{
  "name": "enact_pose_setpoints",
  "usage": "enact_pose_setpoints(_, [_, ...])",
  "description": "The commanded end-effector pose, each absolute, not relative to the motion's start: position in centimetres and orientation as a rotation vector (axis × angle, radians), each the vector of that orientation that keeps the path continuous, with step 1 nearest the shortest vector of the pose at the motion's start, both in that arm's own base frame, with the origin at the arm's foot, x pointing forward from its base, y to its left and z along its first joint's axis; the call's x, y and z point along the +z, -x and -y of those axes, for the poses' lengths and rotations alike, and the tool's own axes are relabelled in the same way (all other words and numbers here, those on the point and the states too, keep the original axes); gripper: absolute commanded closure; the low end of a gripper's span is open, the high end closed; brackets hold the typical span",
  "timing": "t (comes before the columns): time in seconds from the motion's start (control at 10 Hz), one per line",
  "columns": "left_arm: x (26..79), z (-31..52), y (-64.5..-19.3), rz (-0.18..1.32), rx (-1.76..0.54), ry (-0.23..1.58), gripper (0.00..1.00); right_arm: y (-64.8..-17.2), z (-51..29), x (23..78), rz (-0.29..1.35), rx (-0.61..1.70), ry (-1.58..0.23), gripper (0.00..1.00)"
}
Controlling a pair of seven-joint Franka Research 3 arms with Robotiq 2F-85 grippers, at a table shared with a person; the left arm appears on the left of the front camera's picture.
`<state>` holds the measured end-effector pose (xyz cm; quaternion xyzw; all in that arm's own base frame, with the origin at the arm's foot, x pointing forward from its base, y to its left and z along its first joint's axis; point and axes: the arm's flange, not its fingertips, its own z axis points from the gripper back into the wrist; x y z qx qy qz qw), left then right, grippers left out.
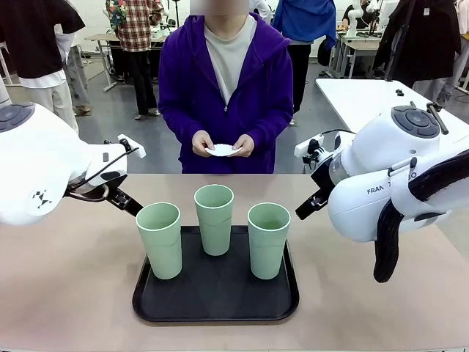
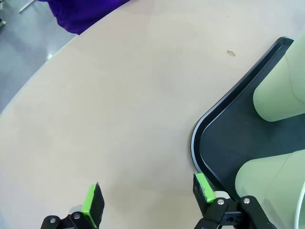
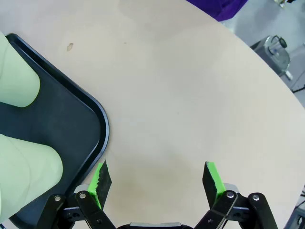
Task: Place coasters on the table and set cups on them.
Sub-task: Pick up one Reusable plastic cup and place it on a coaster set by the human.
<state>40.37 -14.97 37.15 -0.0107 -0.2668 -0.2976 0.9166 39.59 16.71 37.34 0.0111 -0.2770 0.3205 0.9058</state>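
Left gripper: spread wide, gripping nothing, bare table between the fingers, tray corner just beside one finger. Right gripper: likewise wide apart and empty, tray rim beside one finger. Past those fingers, three cups upright on the tray. Coasters well beyond, in the person's hands.

The front camera sits at the robot's side of the bench and looks down at a slant across it toward the person standing at the far edge. Each wrist camera looks down along its own tool, the left tool and the right tool, from close above the bench. All three views share the black tray and its cups.
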Motion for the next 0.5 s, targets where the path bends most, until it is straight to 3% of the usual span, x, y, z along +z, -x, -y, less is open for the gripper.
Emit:
enact_pose_setpoints(0.0, [37.2, 15.0, -40.4, 0.549, -0.612, 0.022, 0.00, -39.6, -16.7, 37.3, 0.572, 0.662, -0.023, 0.00])
enact_pose_setpoints(0.2, [43.2, 14.5, -38.4, 0.592, -0.613, -0.057, 0.00, -37.2, -17.7, 42.4, 0.543, 0.645, 0.078, 0.00])
enact_pose_setpoints(0.4, [46.2, 13.3, -36.2, 0.512, -0.544, -0.010, 0.00, -34.5, -16.8, 46.9, 0.526, 0.541, 0.106, 0.00])
